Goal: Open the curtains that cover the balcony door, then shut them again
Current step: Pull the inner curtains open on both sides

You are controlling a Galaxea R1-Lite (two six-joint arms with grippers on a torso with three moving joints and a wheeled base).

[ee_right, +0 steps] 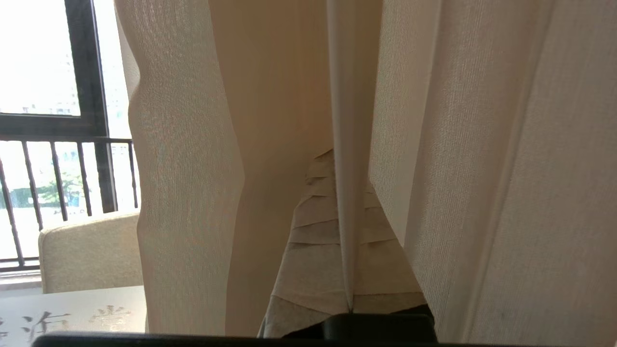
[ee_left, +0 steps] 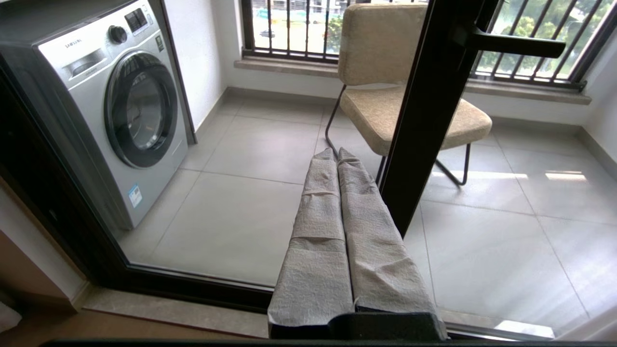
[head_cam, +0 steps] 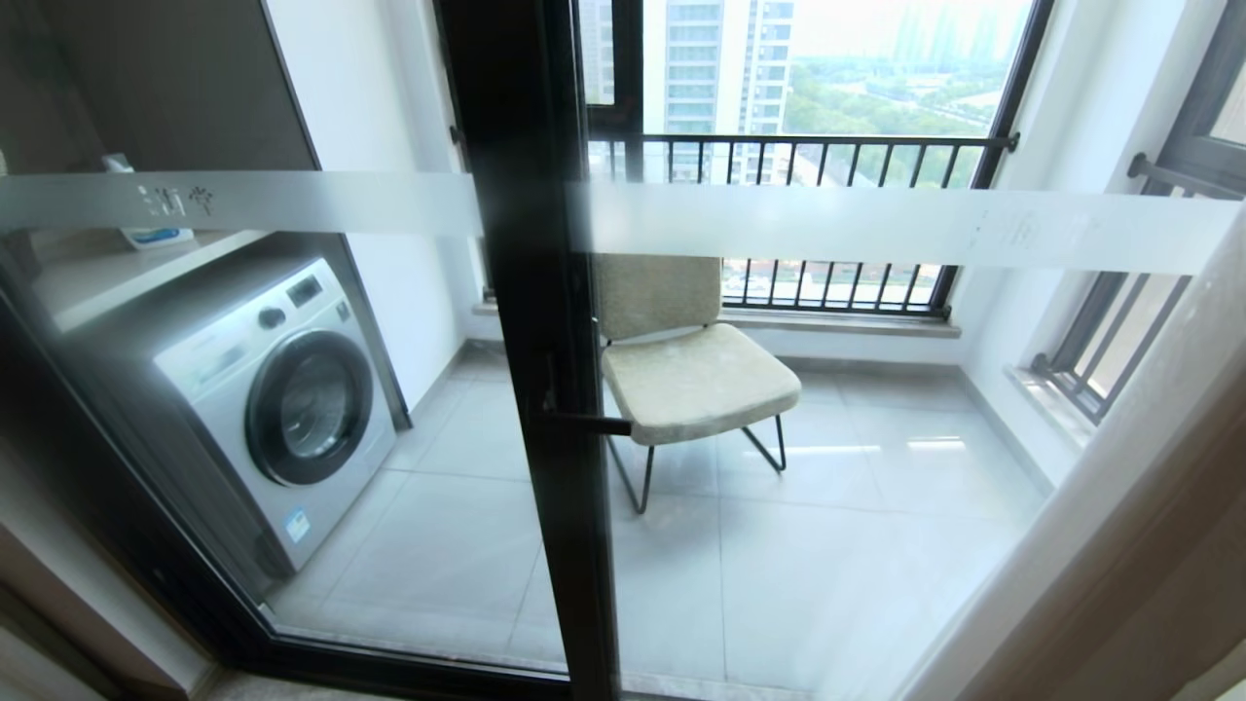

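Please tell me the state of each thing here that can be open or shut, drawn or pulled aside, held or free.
curtains: pulled aside to the right edge of the glass, one fold pinched by the right gripper
balcony door: shut, handle level
washing machine: door shut
chair: empty, standing on the balcony
right gripper: fingers shut on a curtain fold
left gripper: fingers shut, holding nothing, away from the curtains

Woven matt cloth curtains [ee_right: 193, 144], glossy glass balcony door [head_cam: 876, 545], perhaps metal frame [head_cam: 545, 292]
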